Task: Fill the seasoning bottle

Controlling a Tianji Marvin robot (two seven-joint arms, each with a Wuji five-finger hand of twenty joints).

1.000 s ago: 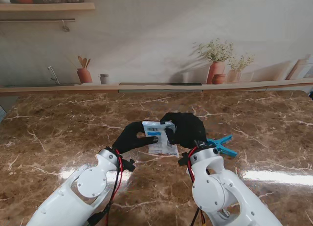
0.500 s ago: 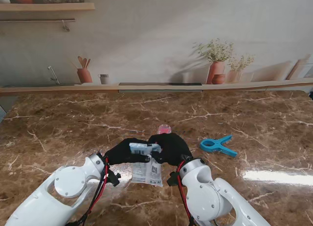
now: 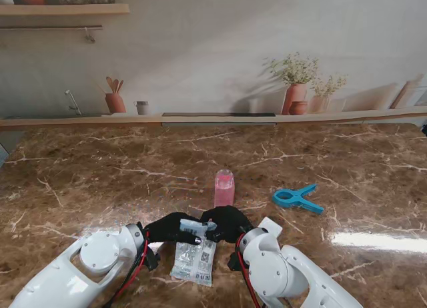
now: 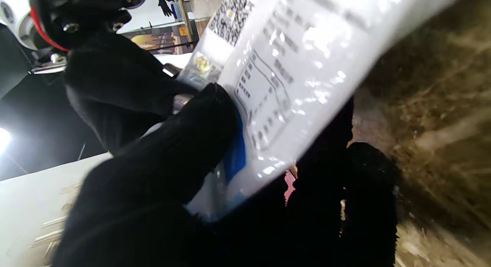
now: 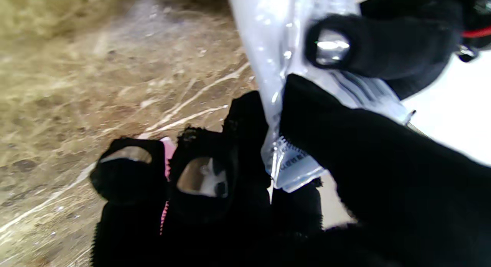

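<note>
A clear seasoning bottle (image 3: 224,187) with pink contents stands upright on the marble table (image 3: 100,181), a little farther from me than my hands. Both black-gloved hands pinch the top edge of a white printed seasoning packet (image 3: 194,260) that hangs down near the table's front edge. My left hand (image 3: 168,227) holds its left corner, my right hand (image 3: 225,222) its right corner. The wrist views show the packet (image 4: 291,67) (image 5: 284,106) gripped between thumb and fingers of each hand. A sliver of the pink bottle (image 5: 168,152) shows behind my right fingers.
A blue clip (image 3: 297,198) lies on the table to the right of the bottle. A raised ledge (image 3: 213,119) runs along the table's far edge, backed by a kitchen backdrop wall.
Both hands pulled the packet toward me and lower, uncovering the pink bottle that was hidden behind them one second ago. The packet now hangs close to the front edge.
</note>
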